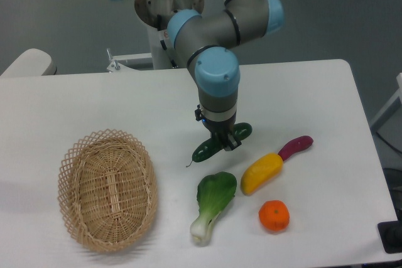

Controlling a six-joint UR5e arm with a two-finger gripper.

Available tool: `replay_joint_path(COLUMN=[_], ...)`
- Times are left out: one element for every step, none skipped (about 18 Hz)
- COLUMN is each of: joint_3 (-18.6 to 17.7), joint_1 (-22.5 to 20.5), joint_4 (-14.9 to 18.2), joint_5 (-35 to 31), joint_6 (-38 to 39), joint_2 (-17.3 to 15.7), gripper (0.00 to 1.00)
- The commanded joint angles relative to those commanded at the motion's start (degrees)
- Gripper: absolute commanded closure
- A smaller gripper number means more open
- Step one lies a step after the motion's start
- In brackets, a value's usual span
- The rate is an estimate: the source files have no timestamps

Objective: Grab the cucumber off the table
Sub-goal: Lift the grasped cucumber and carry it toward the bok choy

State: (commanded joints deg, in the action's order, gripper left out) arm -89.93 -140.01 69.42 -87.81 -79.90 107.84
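Note:
The cucumber (206,150) is dark green and glossy. It is held slanted above the white table (314,92) near the middle, its thin stem tip pointing lower left. My gripper (223,141) points straight down over the cucumber's middle, with its dark fingers on either side of it. The fingers look closed against the cucumber, which is held up well off the table. The cucumber's middle is hidden behind the fingers.
A wicker basket (108,189) sits at the left front. A bok choy (212,205), a yellow vegetable (262,172), a purple eggplant (296,146) and an orange (274,215) lie just in front and to the right of the cucumber.

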Motion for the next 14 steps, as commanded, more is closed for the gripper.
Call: replay_joint_path(joint_3=[1.32, 2.38, 3.08, 3.87, 4.66, 5.46, 6.07, 6.43, 6.78, 7.13, 7.22, 7.22, 7.22, 7.22], joint_1=[0.09, 0.26, 0.44, 0.7, 1.23, 1.41, 1.41, 1.41, 1.41, 1.41, 1.32, 1.23, 1.23, 1.23], joint_4=[0.79, 1.06, 1.06, 1.06, 0.89, 0.89, 0.89, 0.89, 0.89, 0.98, 0.89, 0.98, 0.89, 0.89], joint_5=[0.27, 0.44, 0.62, 1.14, 1.76, 2.03, 2.03, 2.2, 2.38, 2.73, 2.91, 2.99, 3.0, 3.08], joint_6=[2.27, 4.56, 6.06, 7.29, 8.87, 10.28, 11.25, 11.44, 11.35, 11.35, 11.35, 11.18, 11.17, 11.17], joint_2=[0.35, 0.79, 1.32, 1.76, 2.28, 2.72, 3.16, 3.6, 3.95, 4.04, 4.05, 4.13, 4.13, 4.22], gripper=[0.89, 0.89, 0.89, 0.89, 0.89, 0.89, 0.89, 0.89, 0.89, 0.89, 0.89, 0.89, 0.89, 0.89])
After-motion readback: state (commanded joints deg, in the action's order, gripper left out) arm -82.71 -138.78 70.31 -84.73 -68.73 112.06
